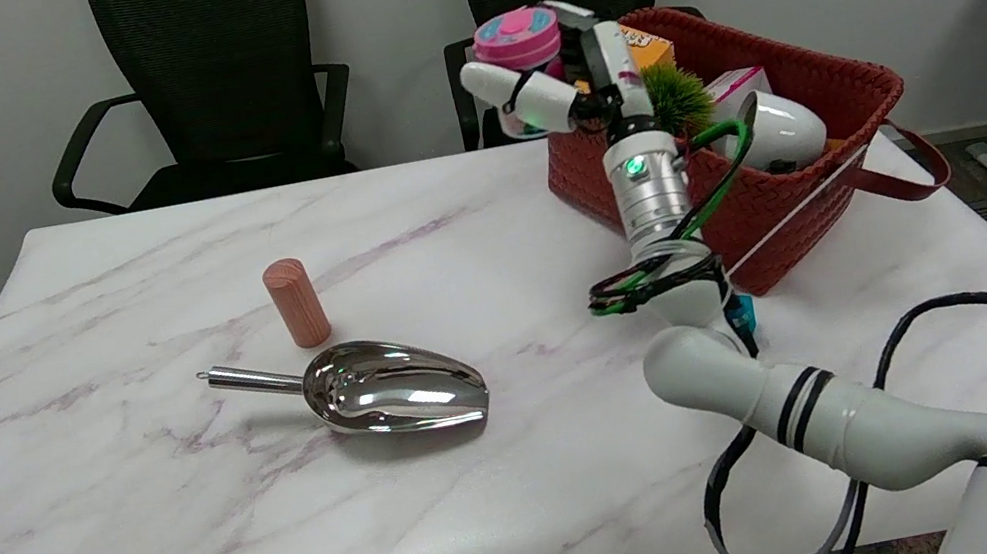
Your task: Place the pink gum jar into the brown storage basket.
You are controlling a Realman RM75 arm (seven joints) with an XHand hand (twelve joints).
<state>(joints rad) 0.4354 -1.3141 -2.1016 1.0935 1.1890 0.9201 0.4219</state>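
The pink gum jar with its pink lid and teal rim is held up in the air by my right hand, whose fingers wrap around its body. It hangs just left of the brown storage basket, above the table's far edge and about level with the basket's rim. The jar's middle is hidden behind my fingers. The basket stands at the table's far right and holds a white rounded object, a green spiky thing, an orange box and a pink-and-white box.
A shiny metal scoop lies mid-table with its handle pointing left. A small pink wooden cylinder stands upright behind it. Two black office chairs stand beyond the far edge. The basket's strap handle hangs off its right side.
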